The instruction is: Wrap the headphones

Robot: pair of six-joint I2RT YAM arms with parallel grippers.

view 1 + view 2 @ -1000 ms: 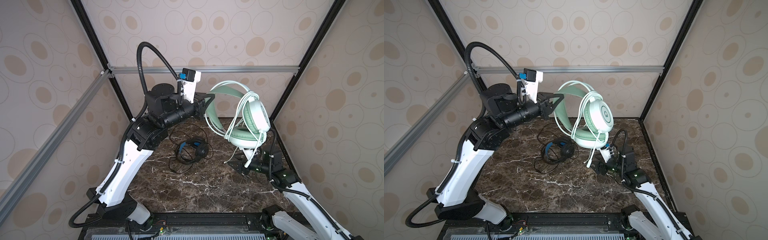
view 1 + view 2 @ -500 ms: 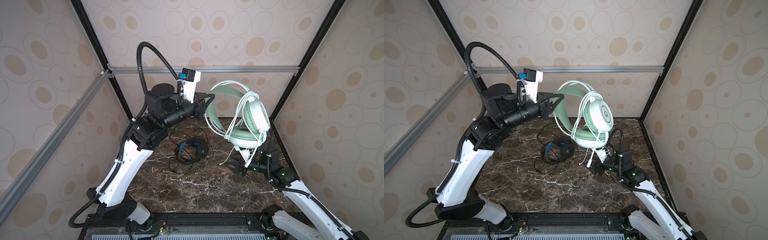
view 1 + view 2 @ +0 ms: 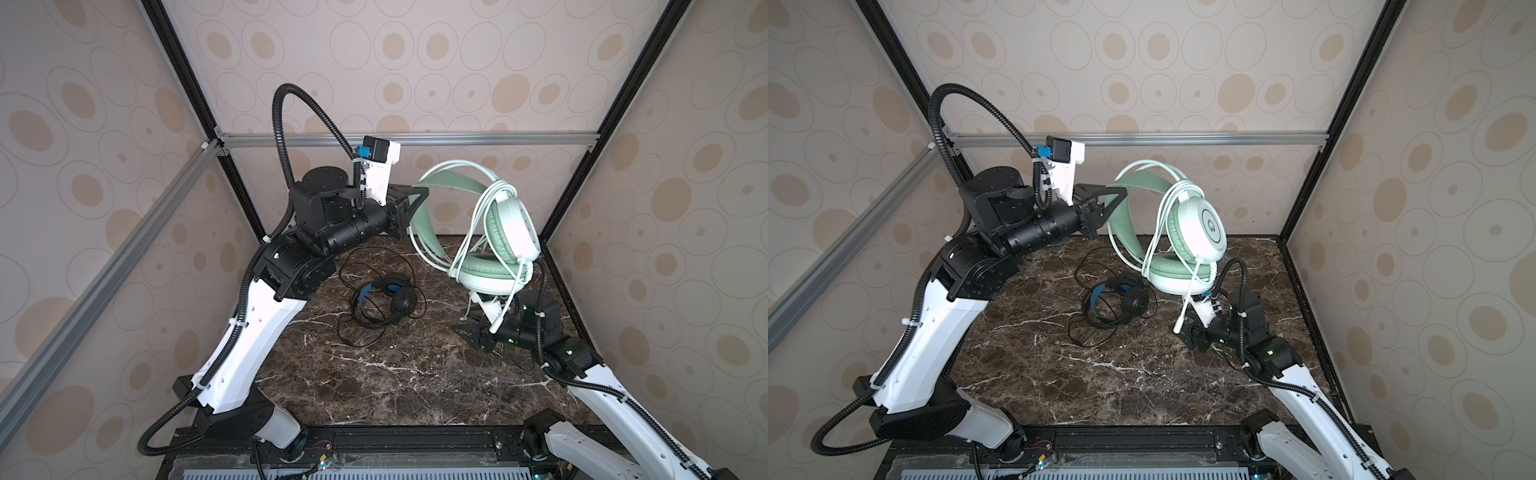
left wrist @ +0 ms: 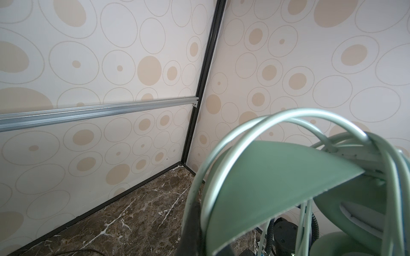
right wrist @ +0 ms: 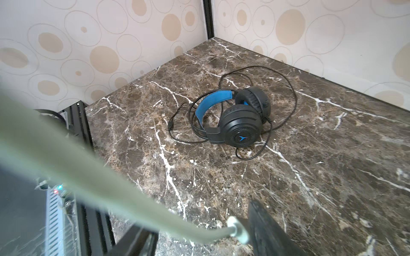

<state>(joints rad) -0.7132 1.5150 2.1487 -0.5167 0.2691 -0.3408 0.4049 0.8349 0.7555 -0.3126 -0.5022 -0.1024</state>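
**Entry 1: mint-green headphones** (image 3: 505,232)
- Place: held aloft, right of centre in both top views, above the marble table (image 3: 374,386).
- Condition: the pale cord (image 3: 478,222) is looped several times over the band and cups. A short tail ending in the plug (image 3: 1178,328) hangs below the lower cup.

**Entry 2: change noted**
- Set against the pictures of a second ago, the green headset and the left arm have not moved.
- The right gripper has slid toward frame left, coming in under the hanging tail.
- Reading: the winding on this set looks nearly done, with only the tail left to secure.

**Entry 3: left gripper** (image 3: 411,210)
- Clenched on the green headband (image 4: 277,177) and carrying the whole headset.

**Entry 4: right gripper** (image 3: 467,334)
- The jaws stand apart with nothing clamped between them.
- In the right wrist view the plug sits at the inner face of one finger (image 5: 266,223). The near cord is blurred, so I cannot tell whether the plug touches the finger or lies just beside it.

**Entry 5: black headphones** (image 3: 388,301)
- Place: flat on the table, centre of frame, well apart from both grippers.
- Condition: the thin black cord (image 5: 295,102) sprawls in loose loops around them, and this wrap is not yet begun.
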